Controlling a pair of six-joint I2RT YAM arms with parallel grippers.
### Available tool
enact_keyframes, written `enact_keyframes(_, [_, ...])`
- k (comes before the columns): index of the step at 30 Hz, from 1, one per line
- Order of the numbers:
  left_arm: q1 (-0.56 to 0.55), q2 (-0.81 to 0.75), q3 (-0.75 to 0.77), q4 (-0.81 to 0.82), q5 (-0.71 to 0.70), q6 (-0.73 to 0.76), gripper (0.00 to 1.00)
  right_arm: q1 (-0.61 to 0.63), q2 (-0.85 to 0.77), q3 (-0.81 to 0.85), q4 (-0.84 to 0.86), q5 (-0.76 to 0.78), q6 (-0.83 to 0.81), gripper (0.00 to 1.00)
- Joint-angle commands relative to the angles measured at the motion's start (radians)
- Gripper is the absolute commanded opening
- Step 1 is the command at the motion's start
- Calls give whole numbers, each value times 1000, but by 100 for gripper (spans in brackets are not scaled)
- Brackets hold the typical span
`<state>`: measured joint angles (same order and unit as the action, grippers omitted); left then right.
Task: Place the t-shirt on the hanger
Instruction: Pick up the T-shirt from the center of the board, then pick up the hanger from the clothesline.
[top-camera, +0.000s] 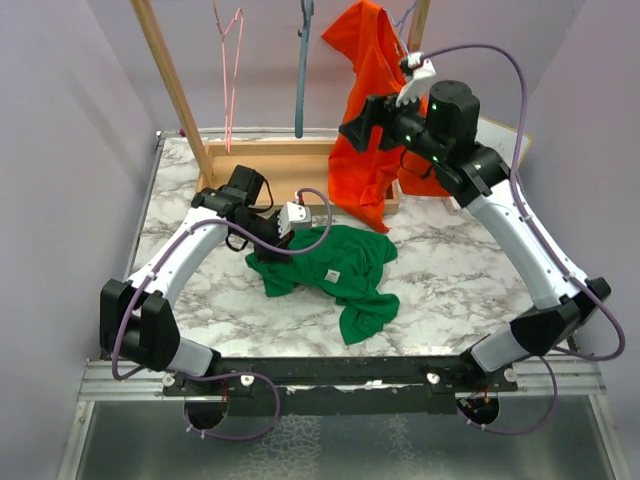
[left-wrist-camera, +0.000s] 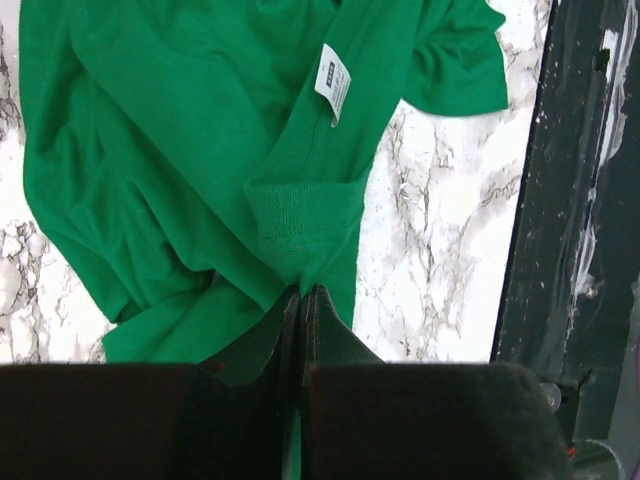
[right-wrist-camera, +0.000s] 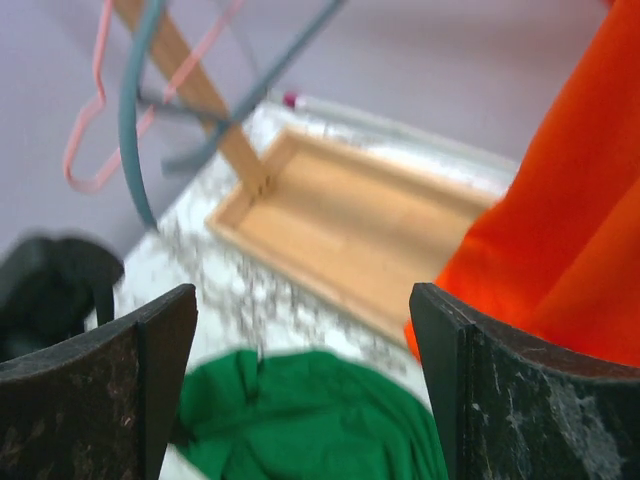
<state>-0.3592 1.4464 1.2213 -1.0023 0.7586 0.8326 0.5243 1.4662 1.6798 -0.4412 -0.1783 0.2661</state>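
Progress early; nothing of the hanging itself is done yet. Green t-shirt (top-camera: 335, 268) lies crumpled on the marble table (top-camera: 450, 270), about the middle of the near half, white neck label (left-wrist-camera: 333, 80) showing, close in front of the rack's tray at the back. Left gripper (left-wrist-camera: 302, 292) is down at the shirt's far-left edge, fingers pressed together with a fold of green cloth near the ribbed collar pinched between them. A grip, as best I judge, though the shirt is not lifted clear of the table. Slate blue-grey hanger (top-camera: 300, 70) hangs bare on the wooden rack (top-camera: 175, 85), beside the thin pink wire hanger (top-camera: 232, 70) and above the wooden tray (top-camera: 280, 170). Right gripper (top-camera: 352, 128) is up by the orange-red t-shirt (top-camera: 365, 40), jaws wide apart, holding nothing; the hanger is untouched. Left to do, by my reckoning: take hold of the hanger, bring shirt and hanger together, work the hanger's arms in through the neck opening, settle the shoulders.
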Motion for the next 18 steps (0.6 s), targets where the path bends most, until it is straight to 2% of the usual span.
enact_keyframes(1, [6, -52, -29, 71, 27, -74, 0, 34, 152, 251, 10, 194, 59, 87])
enact_keyframes(5, [5, -65, -51, 96, 27, -101, 0, 78, 309, 506, -45, 265, 55, 87])
enact_keyframes(8, [6, -74, -68, 100, 27, -105, 0, 107, 380, 617, -31, 322, 70, 87])
enact_keyframes(10, [5, -83, -83, 106, 24, -103, 0, 125, 395, 630, 9, 365, 97, 86])
enact_keyframes(14, [5, -97, -107, 113, 22, -99, 0, 157, 371, 556, 173, 387, 134, 85])
enact_keyframes(18, [5, -103, -124, 122, 25, -94, 0, 194, 445, 674, 123, 426, 106, 84])
